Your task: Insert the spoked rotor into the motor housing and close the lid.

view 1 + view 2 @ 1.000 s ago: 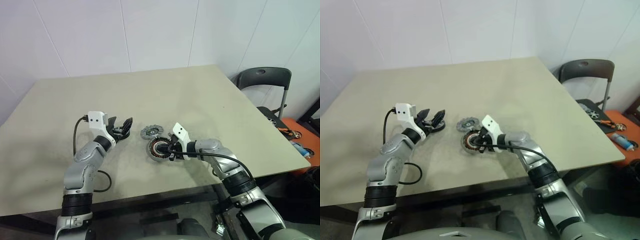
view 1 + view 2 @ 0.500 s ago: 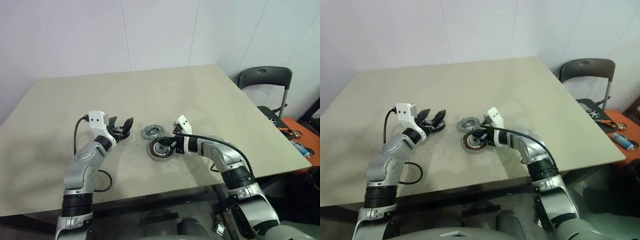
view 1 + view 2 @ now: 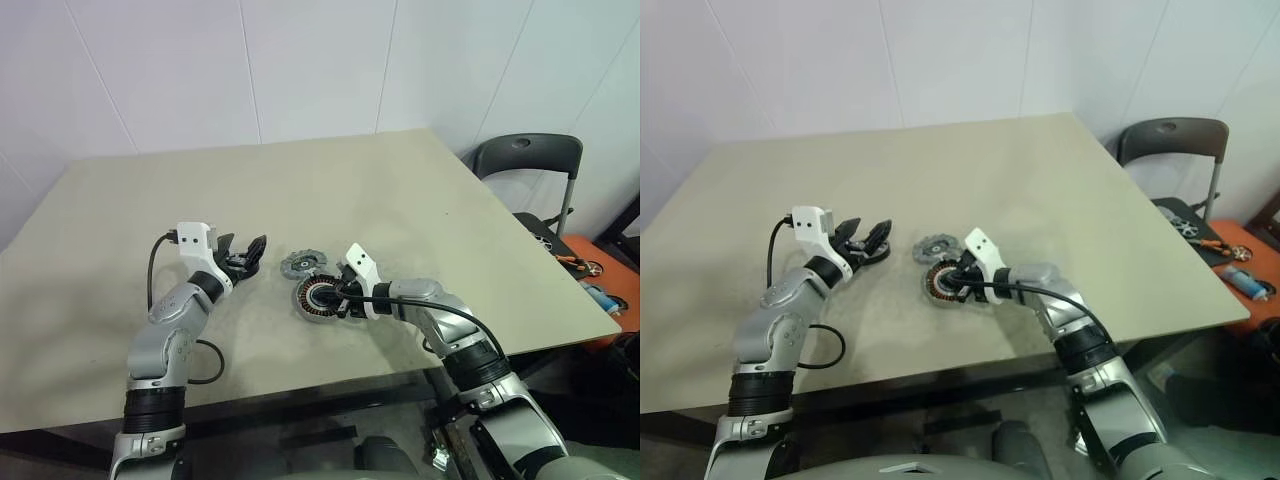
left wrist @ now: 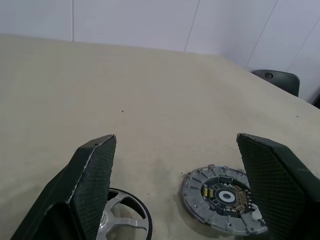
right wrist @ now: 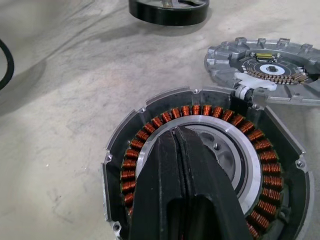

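Note:
The motor housing [image 3: 310, 303], ringed with copper windings [image 5: 260, 165], lies near the middle of the table. My right gripper [image 3: 333, 297] is shut, and its tips [image 5: 176, 131] rest over the housing's silver centre. Touching the housing's far edge is the lid [image 3: 302, 264], a grey toothed disc [image 5: 270, 65]. To the left lies the spoked rotor [image 4: 125, 220], black-rimmed [image 5: 167, 11]. My left gripper [image 3: 246, 255] hangs open just above the rotor, its fingers [image 4: 95, 175] wide apart with nothing between them.
A dark chair [image 3: 528, 160] stands past the table's right edge, and tools lie on an orange surface [image 3: 585, 265] beyond it. A black cable [image 3: 205, 365] loops from my left arm onto the table [image 3: 300, 180].
Half a second ago my right wrist stood a little higher; it is back low over the housing now. The left arm and the three discs have not moved.

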